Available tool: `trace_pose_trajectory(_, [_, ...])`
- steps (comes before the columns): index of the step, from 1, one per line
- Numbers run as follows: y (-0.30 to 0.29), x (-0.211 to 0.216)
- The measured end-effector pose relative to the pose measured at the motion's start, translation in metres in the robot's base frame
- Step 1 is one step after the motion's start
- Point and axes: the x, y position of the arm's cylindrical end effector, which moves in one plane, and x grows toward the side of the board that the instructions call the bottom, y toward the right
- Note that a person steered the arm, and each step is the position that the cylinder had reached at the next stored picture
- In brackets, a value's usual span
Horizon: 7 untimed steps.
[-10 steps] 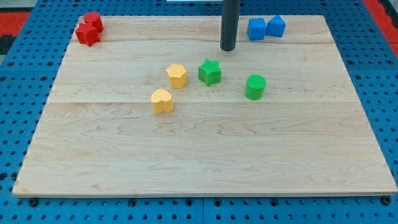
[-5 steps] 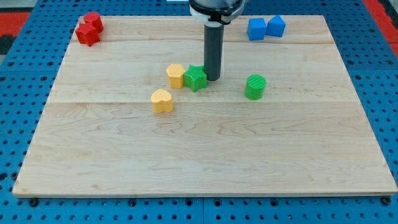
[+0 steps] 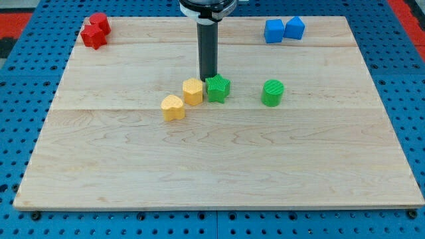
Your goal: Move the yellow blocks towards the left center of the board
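Note:
Two yellow blocks lie near the board's middle: a yellow hexagonal block (image 3: 193, 91) and a yellow heart-shaped block (image 3: 173, 107) below and left of it. A green star block (image 3: 217, 87) touches the hexagonal block's right side. My tip (image 3: 208, 79) stands just above the seam between the yellow hexagonal block and the green star, touching or nearly touching both.
A green cylinder (image 3: 272, 93) sits right of the star. Two red blocks (image 3: 94, 30) are at the top left corner, two blue blocks (image 3: 284, 30) at the top right. The wooden board (image 3: 212, 172) lies on a blue pegboard.
My tip moved level toward the camera and to the left, to above the blocks. The green star slid left against the yellow hexagonal block, and both shifted slightly down.

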Motion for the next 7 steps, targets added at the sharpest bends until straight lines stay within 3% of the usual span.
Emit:
trace_pose_trajectory(2, [-0.043,0.006])
trace_pose_trajectory(4, [0.018,0.052])
trace_pose_trajectory(5, [0.017,0.076])
trace_pose_trajectory(7, [-0.103,0.065])
